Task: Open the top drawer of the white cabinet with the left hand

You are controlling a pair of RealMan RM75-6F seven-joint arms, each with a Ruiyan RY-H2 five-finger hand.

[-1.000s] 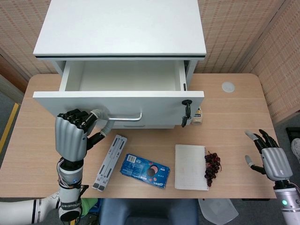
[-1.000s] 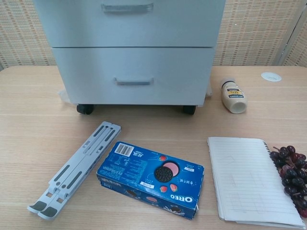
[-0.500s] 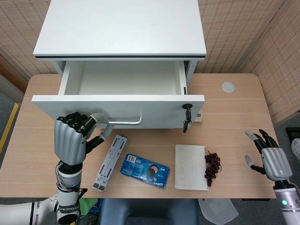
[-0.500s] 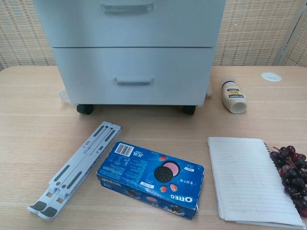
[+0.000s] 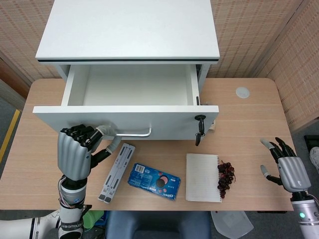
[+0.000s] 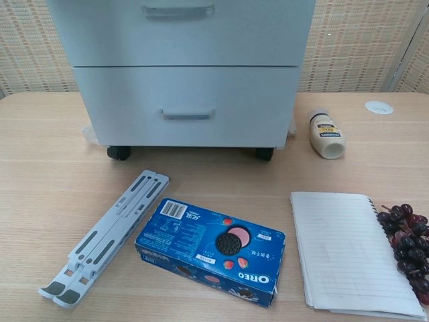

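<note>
So the left hand (image 5: 75, 153) is up high above the left part of the table (image 5: 249, 99), fingers curled around the left end of the metal handle (image 5: 130, 133) on the top drawer (image 5: 127, 113), so it's got a grip on that bar from underneath, back of the hand facing the head camera. That drawer is pulled well out from the white cabinet (image 5: 128, 30), which sits at the back of the table, and you can see straight down into its pale inside, nothing visible in there. There's a black key (image 5: 200, 129) hanging in the lock at the right end of the drawer front. Below the hand is a grey folding stand (image 5: 116, 172), lying flat and angled, and right beside that a blue Oreo box (image 5: 154, 181), also flat. Further right is a lined notebook (image 5: 203, 177) with a bunch of dark grapes (image 5: 226, 177) touching its right edge. From the chest view you get the cabinet's lower drawer fronts and its black wheels, plus a small cream bottle (image 6: 325, 134) lying on its side near the cabinet's right corner; in the head view it's mostly hidden under the drawer front. The right hand (image 5: 287, 167) is way off at the right edge of the table, fingers spread, holding nothing. There's also a little round grey cap (image 5: 242, 92) set in the tabletop, back right.
</note>
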